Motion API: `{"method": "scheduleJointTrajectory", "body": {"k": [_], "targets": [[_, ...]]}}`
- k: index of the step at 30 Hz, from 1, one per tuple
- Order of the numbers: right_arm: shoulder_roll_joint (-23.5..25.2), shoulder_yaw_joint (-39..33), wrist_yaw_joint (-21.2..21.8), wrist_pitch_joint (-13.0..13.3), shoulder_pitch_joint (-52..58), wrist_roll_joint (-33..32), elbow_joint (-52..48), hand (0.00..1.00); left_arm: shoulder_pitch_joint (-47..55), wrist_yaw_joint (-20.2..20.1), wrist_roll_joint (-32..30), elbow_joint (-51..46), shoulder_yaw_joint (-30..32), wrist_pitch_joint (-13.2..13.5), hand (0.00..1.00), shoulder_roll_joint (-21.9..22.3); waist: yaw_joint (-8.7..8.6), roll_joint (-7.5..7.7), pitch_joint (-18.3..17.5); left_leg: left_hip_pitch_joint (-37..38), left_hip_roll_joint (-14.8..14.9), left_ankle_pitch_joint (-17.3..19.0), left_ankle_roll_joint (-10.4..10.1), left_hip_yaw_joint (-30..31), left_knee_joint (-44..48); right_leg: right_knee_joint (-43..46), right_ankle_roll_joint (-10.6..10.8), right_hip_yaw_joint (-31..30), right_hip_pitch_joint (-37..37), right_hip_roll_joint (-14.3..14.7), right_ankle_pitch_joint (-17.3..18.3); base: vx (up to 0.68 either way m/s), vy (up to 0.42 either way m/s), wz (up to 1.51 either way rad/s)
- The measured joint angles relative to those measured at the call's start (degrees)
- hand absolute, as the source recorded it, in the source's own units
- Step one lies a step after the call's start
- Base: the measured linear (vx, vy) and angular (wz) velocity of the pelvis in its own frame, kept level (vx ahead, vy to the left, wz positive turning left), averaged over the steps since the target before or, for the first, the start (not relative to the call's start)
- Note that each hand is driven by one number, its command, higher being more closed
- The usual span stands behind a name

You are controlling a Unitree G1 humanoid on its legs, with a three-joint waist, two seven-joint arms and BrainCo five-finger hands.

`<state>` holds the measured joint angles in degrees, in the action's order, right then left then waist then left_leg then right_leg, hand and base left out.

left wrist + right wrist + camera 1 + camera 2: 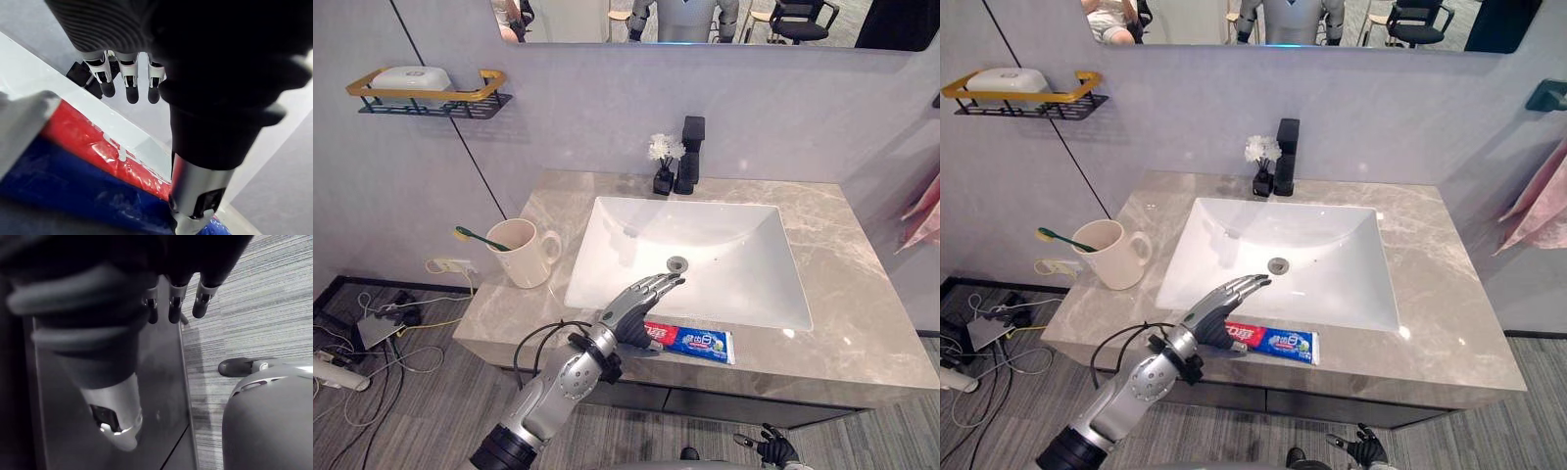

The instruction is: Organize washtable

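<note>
A red and blue toothpaste tube (700, 343) lies flat on the marble counter (862, 294), along its front edge in front of the sink (705, 255). My left hand (631, 308) hovers over the tube's left end, open, its fingers straight and reaching out over the sink rim. In the left wrist view the thumb (205, 147) points down beside the tube (93, 161), not closed on it. A cream mug (522, 253) with a green toothbrush (475, 236) in it stands at the counter's left. My right hand (771, 448) hangs low near the floor, fingers (173, 308) relaxed and open.
A black faucet (690, 155) and a small black vase of white flowers (664, 162) stand behind the sink. A wall shelf (421, 93) with a white soap holder is mounted at upper left. Pink cloth (925, 211) hangs at the right edge.
</note>
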<state>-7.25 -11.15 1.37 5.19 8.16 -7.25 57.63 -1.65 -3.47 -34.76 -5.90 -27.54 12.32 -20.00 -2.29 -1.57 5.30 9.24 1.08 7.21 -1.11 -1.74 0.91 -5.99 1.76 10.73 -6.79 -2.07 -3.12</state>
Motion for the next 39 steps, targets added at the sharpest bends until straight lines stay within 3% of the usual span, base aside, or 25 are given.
{"method": "scheduleJointTrajectory", "body": {"k": [22, 23, 39], "targets": [[-0.04, 0.38, 0.78, -0.09, 0.08, -1.21, -0.67, 0.0, 3.22, -1.65, -1.97, -0.53, 4.09, -0.02, 0.0, -1.24, 0.04, -0.85, 0.68, 0.52, 0.11, 0.02, 0.0, -0.49, -0.02, 0.01, 0.0, -0.49, -0.31, 0.12, 0.01, 0.0, 0.0, 0.0], [-0.04, 0.39, 1.22, -0.1, 0.06, -1.2, -0.67, 0.0, 3.55, -1.68, -1.97, -0.56, 4.61, -0.02, 1.0, -1.24, 0.04, -0.84, 0.68, 0.58, 0.11, 0.02, -0.01, -0.5, -0.01, 0.01, 0.0, -0.49, -0.38, 0.12, 0.01, 0.0, 0.0, 0.0], [-0.05, 0.48, 2.35, -0.61, 0.13, -1.2, -0.68, 0.0, 5.87, -3.44, -1.84, -2.46, 5.98, -0.03, 1.0, -1.99, 0.07, -0.92, 0.63, 0.89, 0.51, 0.05, -0.03, -1.12, -0.07, 0.0, 0.04, -1.18, -0.78, 0.56, 0.05, 0.0, 0.0, -0.01]]}}
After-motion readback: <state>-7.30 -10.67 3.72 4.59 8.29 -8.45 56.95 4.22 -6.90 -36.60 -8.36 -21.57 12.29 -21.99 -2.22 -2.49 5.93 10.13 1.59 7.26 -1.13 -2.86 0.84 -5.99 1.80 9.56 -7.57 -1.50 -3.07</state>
